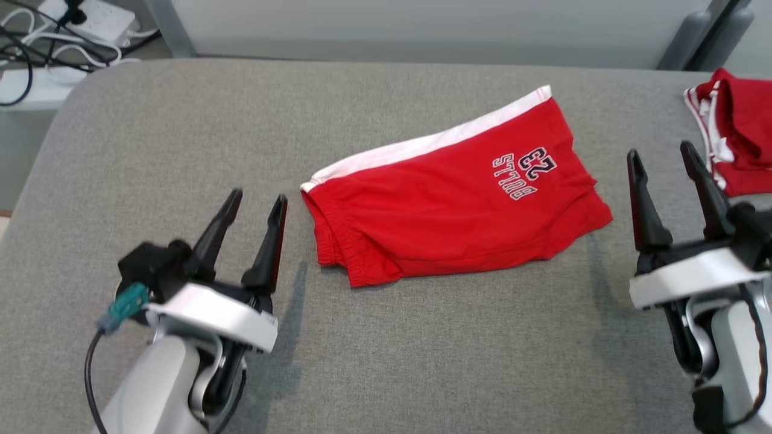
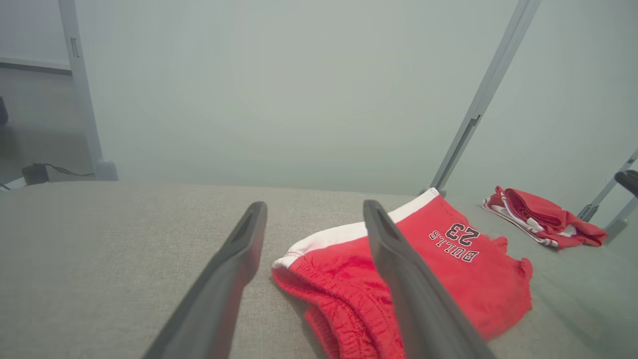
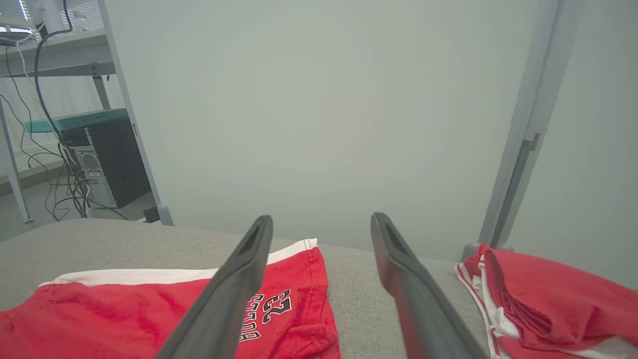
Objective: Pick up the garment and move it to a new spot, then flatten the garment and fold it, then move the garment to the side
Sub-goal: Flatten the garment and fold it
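Red shorts lay folded at the middle of the grey counter, long axis running from near left to far right. The elastic waistband faced left and the hems right. A white stripe ran along the far edge. The left pincer hovered just left of the waistband, jaws wide apart and empty. The right pincer hovered right of the hems, likewise spread and empty, beside a second red garment.

Folded red shorts lie on the grey table between left pincer and right pincer, both spread.
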